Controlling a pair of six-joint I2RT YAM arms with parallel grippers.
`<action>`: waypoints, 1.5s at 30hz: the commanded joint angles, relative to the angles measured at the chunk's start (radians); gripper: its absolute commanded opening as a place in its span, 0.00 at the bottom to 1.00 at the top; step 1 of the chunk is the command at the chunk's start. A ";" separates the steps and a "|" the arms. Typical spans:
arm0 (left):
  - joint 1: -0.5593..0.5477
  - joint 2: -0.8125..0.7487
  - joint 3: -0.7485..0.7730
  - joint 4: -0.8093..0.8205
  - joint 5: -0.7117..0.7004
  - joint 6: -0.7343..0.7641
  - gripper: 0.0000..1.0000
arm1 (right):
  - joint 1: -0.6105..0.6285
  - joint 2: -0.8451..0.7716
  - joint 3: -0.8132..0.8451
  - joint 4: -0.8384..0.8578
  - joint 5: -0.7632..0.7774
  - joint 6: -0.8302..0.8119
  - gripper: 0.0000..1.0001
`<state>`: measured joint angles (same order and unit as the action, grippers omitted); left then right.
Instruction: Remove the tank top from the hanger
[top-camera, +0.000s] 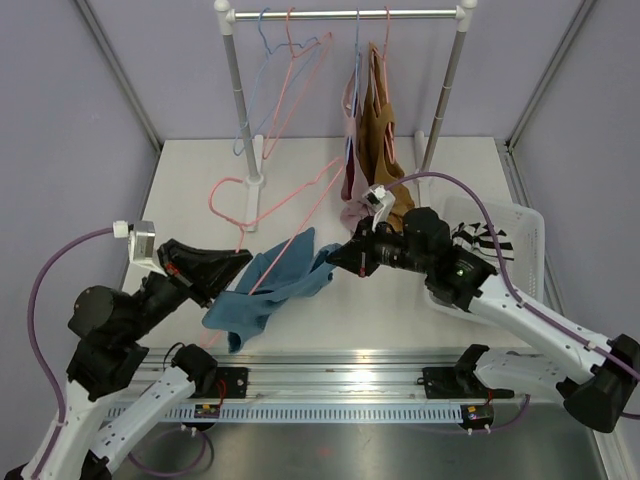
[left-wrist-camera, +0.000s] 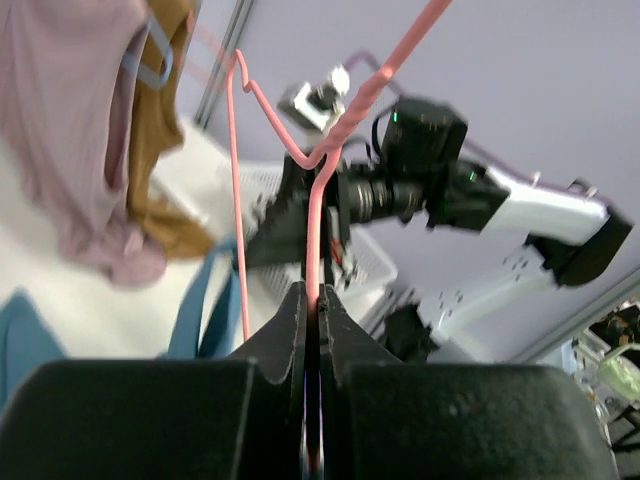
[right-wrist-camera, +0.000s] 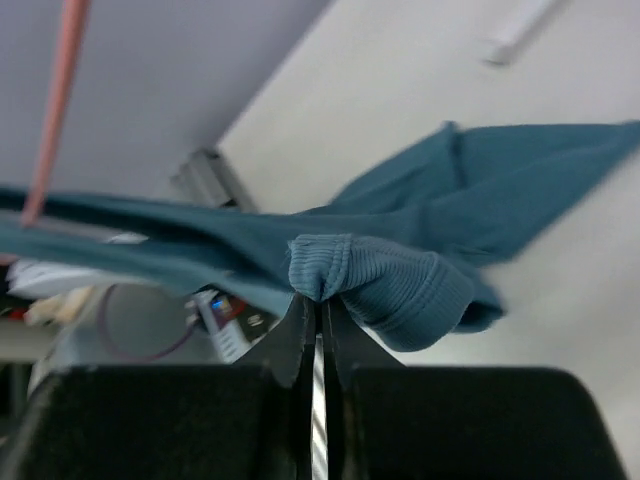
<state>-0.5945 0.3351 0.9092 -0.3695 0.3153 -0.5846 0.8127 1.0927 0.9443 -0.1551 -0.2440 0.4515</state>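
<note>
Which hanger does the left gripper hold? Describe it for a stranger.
Look in front of the clothes rail, high over the table. The pink hanger there is pinched by the left gripper. Unlike the others, it is off the rail and carries a blue top.

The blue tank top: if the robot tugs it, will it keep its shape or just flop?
Probably floppy: the blue tank top sags in folds between the pink hanger and the right gripper. Likely light and soft, since a small pinch bunches its ribbed edge. It may snag on the thin wire rather than slide freely.
</note>
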 joint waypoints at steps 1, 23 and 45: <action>-0.004 0.122 -0.007 0.426 0.043 0.014 0.00 | 0.002 -0.106 0.057 0.137 -0.366 0.085 0.00; -0.062 0.352 0.089 0.420 -0.374 0.249 0.00 | 0.020 -0.272 -0.005 -0.287 -0.164 -0.080 0.14; 0.068 1.287 1.215 -0.169 -0.387 0.281 0.00 | 0.020 -0.542 -0.052 -0.409 0.077 -0.151 1.00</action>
<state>-0.5579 1.5394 1.9545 -0.4854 -0.0978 -0.3107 0.8268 0.5827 0.9062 -0.5747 -0.2062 0.3233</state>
